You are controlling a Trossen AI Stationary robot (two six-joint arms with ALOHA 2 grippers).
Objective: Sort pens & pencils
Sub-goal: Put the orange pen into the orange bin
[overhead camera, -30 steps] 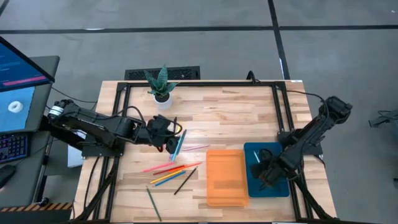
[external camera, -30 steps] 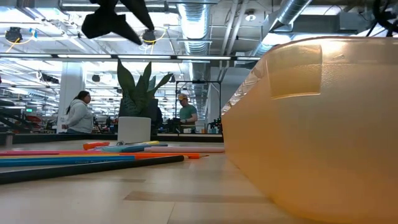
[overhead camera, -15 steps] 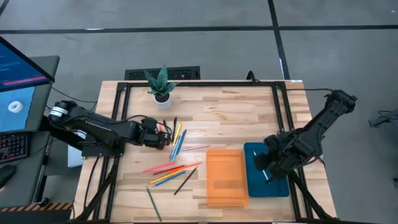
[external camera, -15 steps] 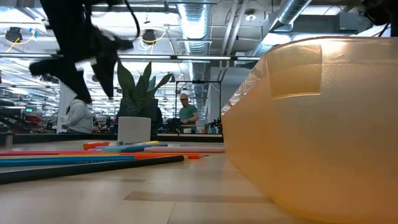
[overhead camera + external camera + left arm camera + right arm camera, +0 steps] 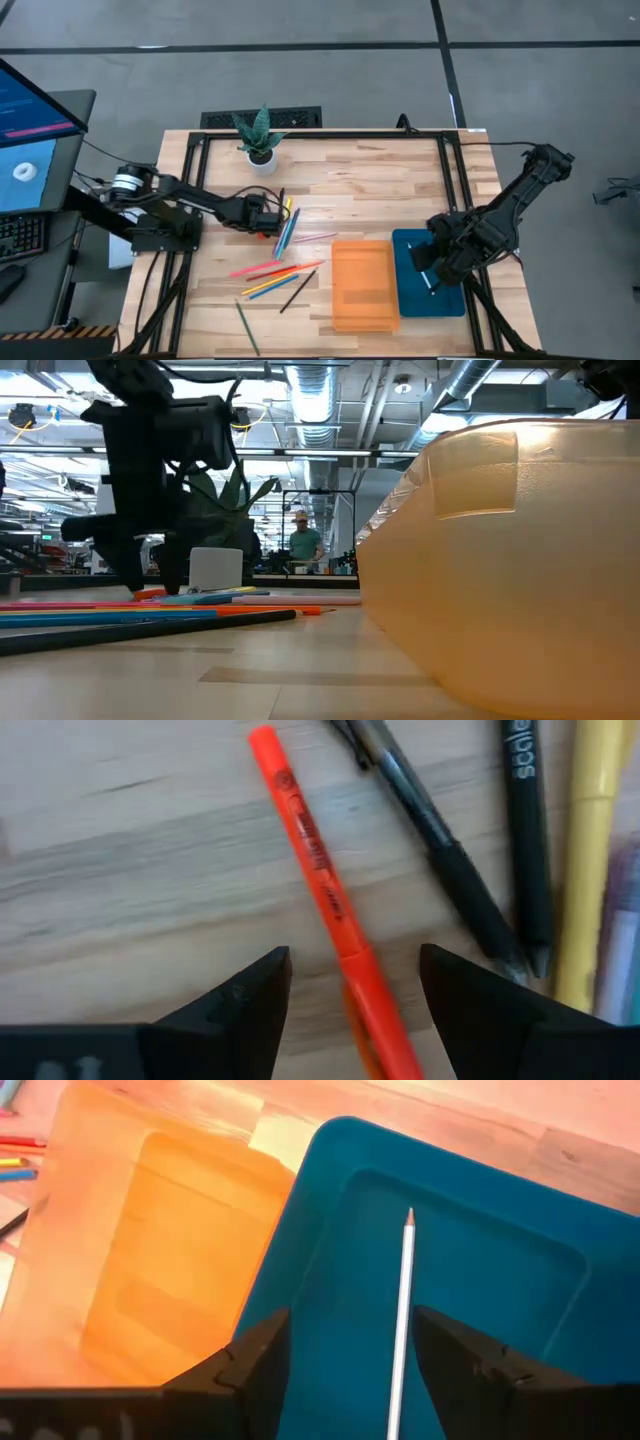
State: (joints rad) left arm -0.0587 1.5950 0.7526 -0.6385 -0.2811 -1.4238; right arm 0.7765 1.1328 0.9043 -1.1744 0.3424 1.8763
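A: Since a second ago, we see the left gripper (image 5: 272, 217) has come down from above the table to the cluster of pens at the far left, and the right gripper (image 5: 432, 270) has let go of a white pencil (image 5: 400, 1325).

B: Where do the fingers stand?

A: The left fingers (image 5: 235, 1010) are spread either side of an orange pen (image 5: 320, 890), not touching it. Two black pens (image 5: 450, 870) and a yellow one (image 5: 585, 850) lie just beside it.

B: And the right?

A: Spread above the blue tray (image 5: 445, 300), where the white pencil lies flat. The orange tray (image 5: 362, 285) sits just left of it. More pens & pencils (image 5: 275, 275) lie on the table (image 5: 370, 180), left of the trays.
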